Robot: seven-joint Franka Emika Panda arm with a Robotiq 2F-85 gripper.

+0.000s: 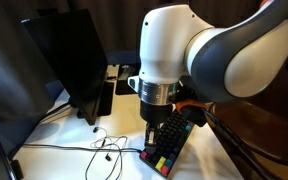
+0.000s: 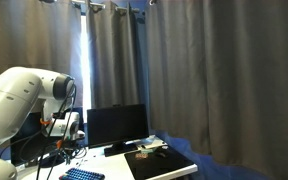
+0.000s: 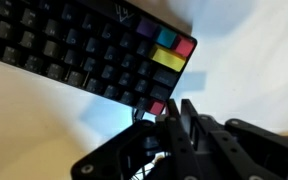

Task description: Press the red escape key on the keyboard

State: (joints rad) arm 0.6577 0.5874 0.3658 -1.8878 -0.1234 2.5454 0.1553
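Observation:
The black keyboard (image 3: 74,50) crosses the top of the wrist view, with blue, yellow and red keycaps at its right end. It also shows in both exterior views (image 1: 170,146) (image 2: 82,175). The red escape key (image 3: 156,107) sits at the keyboard's near right corner. My gripper (image 3: 182,105) is nearly shut and empty, its fingertips just to the right of that key. I cannot tell whether they touch it. In an exterior view the gripper (image 1: 152,128) hangs straight down over the keyboard.
A dark monitor (image 1: 69,60) (image 2: 116,127) stands on the white table (image 1: 59,135). Thin cables (image 1: 102,148) lie loose beside the keyboard. A flat black mat (image 2: 160,161) with small items lies past the monitor. Grey curtains hang behind.

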